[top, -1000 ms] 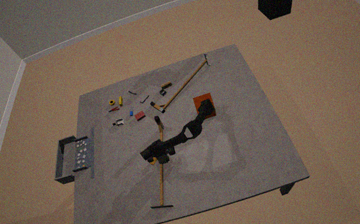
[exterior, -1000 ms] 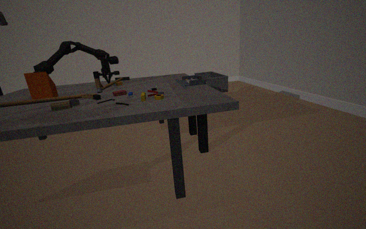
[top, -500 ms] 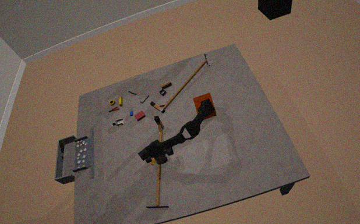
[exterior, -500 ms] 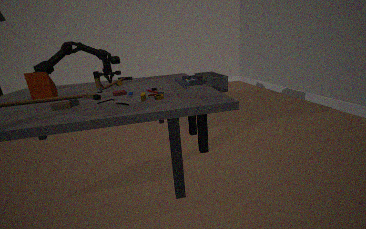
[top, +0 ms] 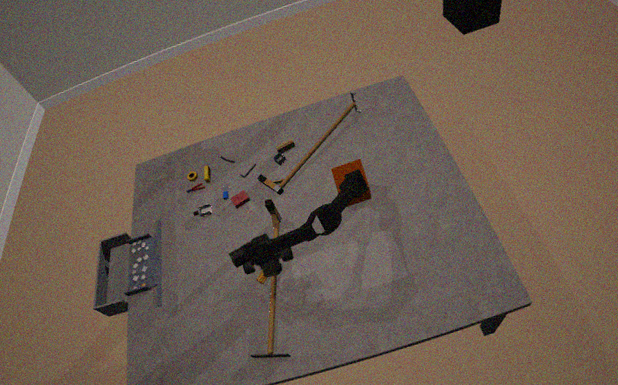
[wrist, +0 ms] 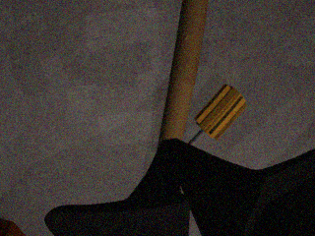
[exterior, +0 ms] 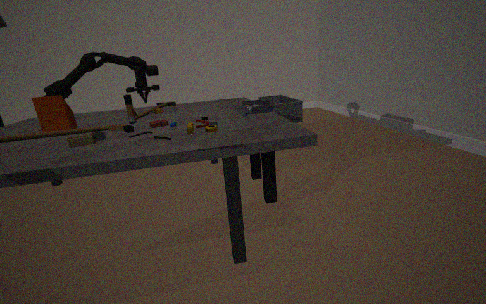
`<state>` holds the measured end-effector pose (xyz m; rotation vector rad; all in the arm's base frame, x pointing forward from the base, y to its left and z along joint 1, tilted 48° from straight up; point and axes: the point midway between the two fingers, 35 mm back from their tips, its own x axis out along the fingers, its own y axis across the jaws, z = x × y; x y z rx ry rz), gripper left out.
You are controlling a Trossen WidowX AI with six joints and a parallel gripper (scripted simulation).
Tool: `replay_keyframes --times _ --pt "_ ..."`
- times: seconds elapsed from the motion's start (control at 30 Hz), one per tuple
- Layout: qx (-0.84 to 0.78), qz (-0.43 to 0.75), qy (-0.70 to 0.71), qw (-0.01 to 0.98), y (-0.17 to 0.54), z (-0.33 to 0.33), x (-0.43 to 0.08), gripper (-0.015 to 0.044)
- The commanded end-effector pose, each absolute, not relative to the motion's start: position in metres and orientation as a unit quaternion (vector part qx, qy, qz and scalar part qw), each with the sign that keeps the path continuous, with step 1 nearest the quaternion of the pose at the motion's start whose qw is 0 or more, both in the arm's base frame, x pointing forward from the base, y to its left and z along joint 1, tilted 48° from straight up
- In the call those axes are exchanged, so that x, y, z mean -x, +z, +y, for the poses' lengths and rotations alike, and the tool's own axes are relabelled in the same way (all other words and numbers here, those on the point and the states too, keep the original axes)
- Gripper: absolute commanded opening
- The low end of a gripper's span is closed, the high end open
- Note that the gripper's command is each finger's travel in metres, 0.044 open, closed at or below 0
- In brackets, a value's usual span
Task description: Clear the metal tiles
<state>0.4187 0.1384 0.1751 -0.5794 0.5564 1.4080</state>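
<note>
1. Top: high, looking steeply down; catch box (top: 99, 277) (exterior: 286, 104) at nine o'clock, whole tabletop (top: 437, 272) (exterior: 200, 145) framed.
2. Exterior: farther side-on view, slightly above tabletop height, catch box toward one o'clock; shares tabletop with top.
3. Wrist: closest, facing down, wooden pole (top: 271, 319) (wrist: 189, 64) toward twelve, shared with top.

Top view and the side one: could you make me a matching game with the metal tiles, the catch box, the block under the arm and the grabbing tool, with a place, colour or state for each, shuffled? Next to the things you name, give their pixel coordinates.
Things
1. Metal tiles (top: 140, 259)
2. Catch box (top: 113, 308) (exterior: 292, 107)
3. Block under the arm (top: 339, 171) (exterior: 53, 113)
4. Tool (top: 270, 264) (exterior: 145, 101) (wrist: 169, 146)

Places, colours, states
A. Orange
B. Shut, above the table (top: 444, 248) (exterior: 279, 139)
C. On the steel bench plate (top: 158, 260) (exterior: 255, 107)
D. Jutting past the table's edge

Right pairs: 1-C, 2-D, 3-A, 4-B
</note>
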Motion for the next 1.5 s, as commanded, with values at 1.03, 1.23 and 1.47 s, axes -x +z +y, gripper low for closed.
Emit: replay_keyframes --times 1.03,1.23,1.47 --pt "0.180 0.317 0.601 0.711 0.237 0.080 -0.365 0.0000" --pt "0.180 0.319 0.600 0.711 0.227 0.090 -0.370 0.0000" --pt "0.179 0.322 0.599 0.711 0.215 0.103 -0.374 0.0000"
